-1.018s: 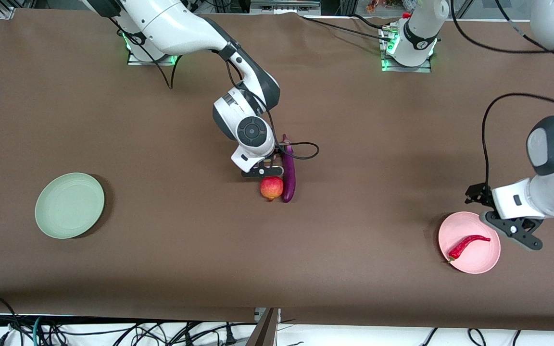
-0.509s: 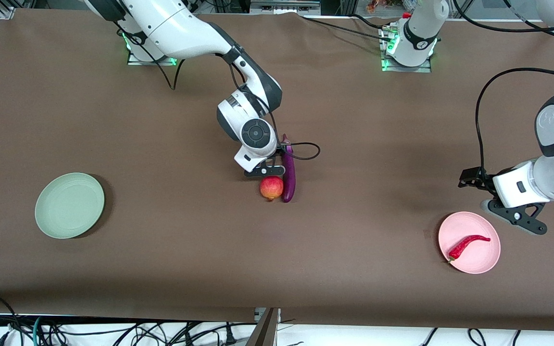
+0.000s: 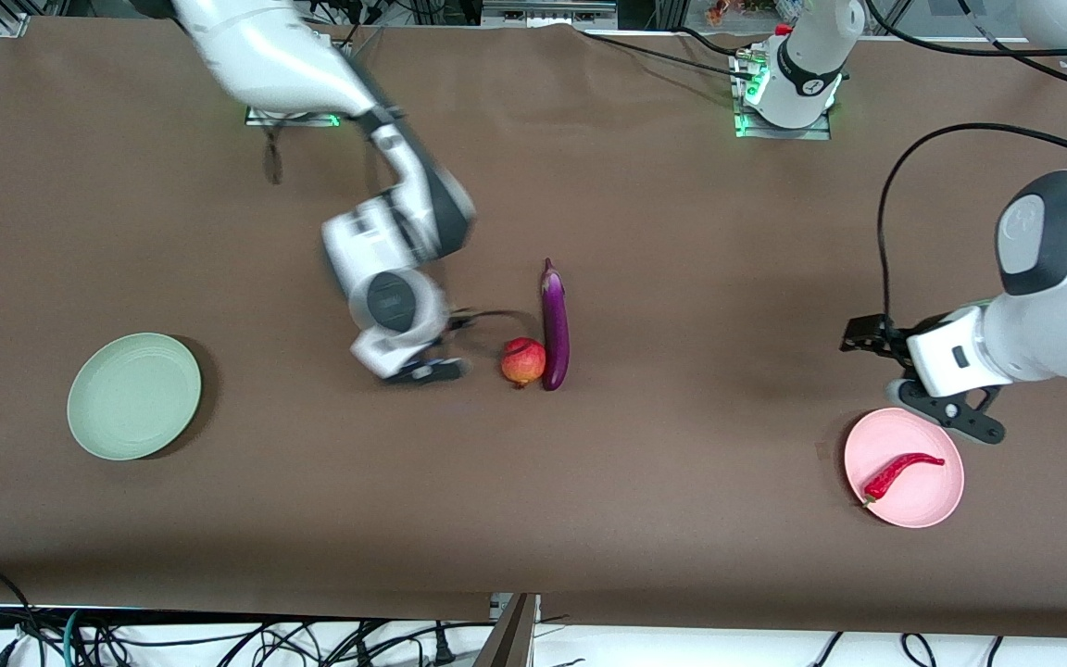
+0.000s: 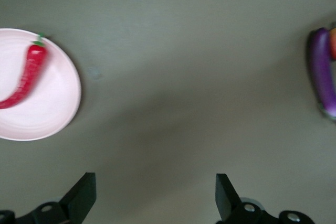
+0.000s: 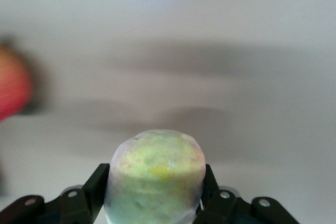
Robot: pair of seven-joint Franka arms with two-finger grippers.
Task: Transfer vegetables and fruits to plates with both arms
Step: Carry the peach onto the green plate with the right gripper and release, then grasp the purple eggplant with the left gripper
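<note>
My right gripper (image 3: 422, 369) is shut on the yellowish-pink peach (image 5: 155, 169), above the table between the red apple-like fruit (image 3: 522, 361) and the pale green plate (image 3: 134, 396). The peach is hidden in the front view. The red fruit lies against the purple eggplant (image 3: 555, 324) at mid-table and shows blurred in the right wrist view (image 5: 13, 85). My left gripper (image 3: 955, 415) is open and empty over the table at the rim of the pale pink plate (image 3: 927, 500). That plate holds the red chili pepper (image 3: 899, 472). The left wrist view shows plate (image 4: 52, 111), chili (image 4: 29, 74) and eggplant (image 4: 324, 80).
Both arm bases stand along the table edge farthest from the front camera. A black cable (image 3: 895, 204) loops above the left wrist. Cables hang below the table edge nearest the camera. The green plate holds nothing.
My right gripper has left the spot beside the eggplant and swung toward the green plate with the peach in it. My left gripper has drifted off the pink plate toward the table's middle.
</note>
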